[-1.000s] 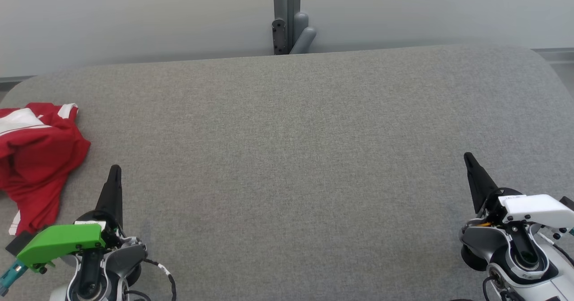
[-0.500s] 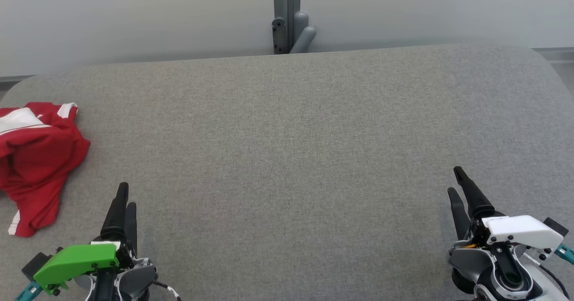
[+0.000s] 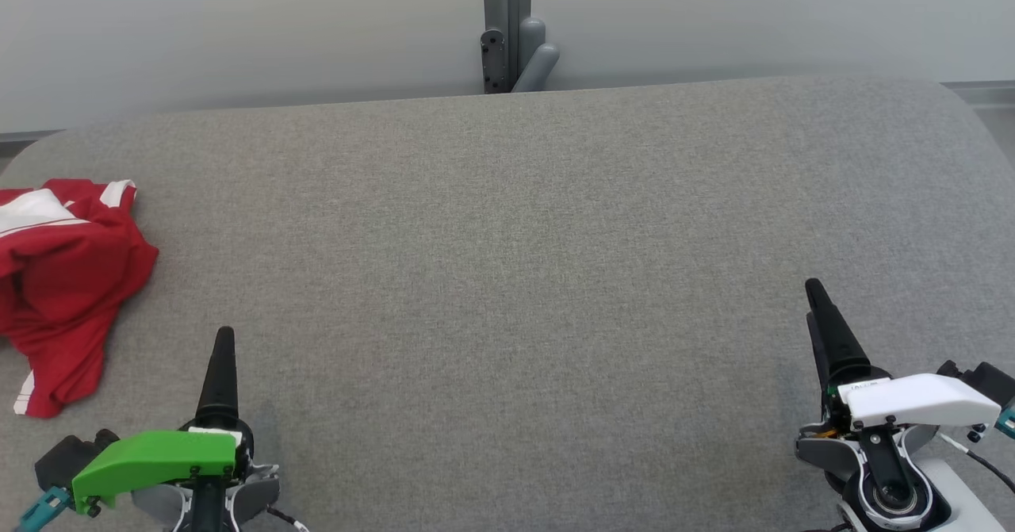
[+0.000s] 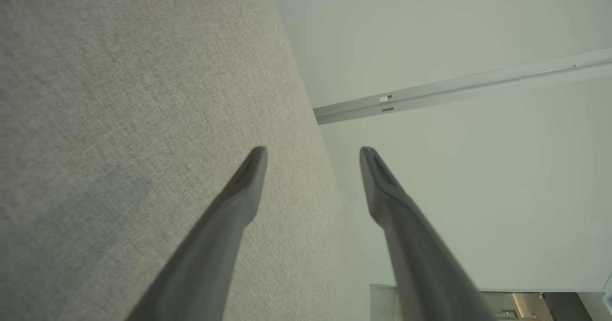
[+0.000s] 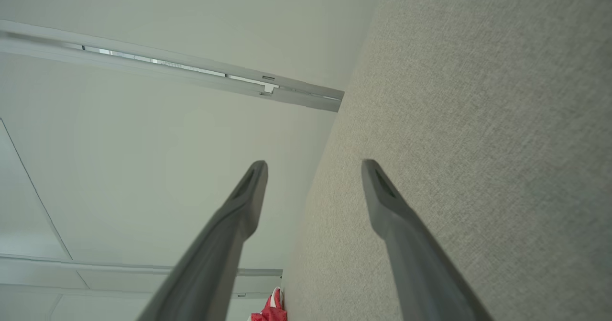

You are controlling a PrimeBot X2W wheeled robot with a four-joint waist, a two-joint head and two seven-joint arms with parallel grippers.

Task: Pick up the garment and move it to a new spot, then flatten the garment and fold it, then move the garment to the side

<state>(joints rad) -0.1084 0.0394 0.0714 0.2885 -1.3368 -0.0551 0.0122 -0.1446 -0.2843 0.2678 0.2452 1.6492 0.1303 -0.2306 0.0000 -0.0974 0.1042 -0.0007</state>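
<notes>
Grey fabric table (image 3: 507, 262), red garment (image 3: 67, 278), pale wall (image 3: 238, 24)

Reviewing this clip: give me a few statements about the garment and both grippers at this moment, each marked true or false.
1. The garment lies bunched up on the left side of the table. True.
2. The left gripper is shut on the garment. False: it is open, holds nothing and is apart from the garment.
3. The right gripper is open and empty. True.
4. The garment is blue and folded flat. False: it is red with white trim, and crumpled.
5. A grey post stands behind the table's far edge. True.
</notes>
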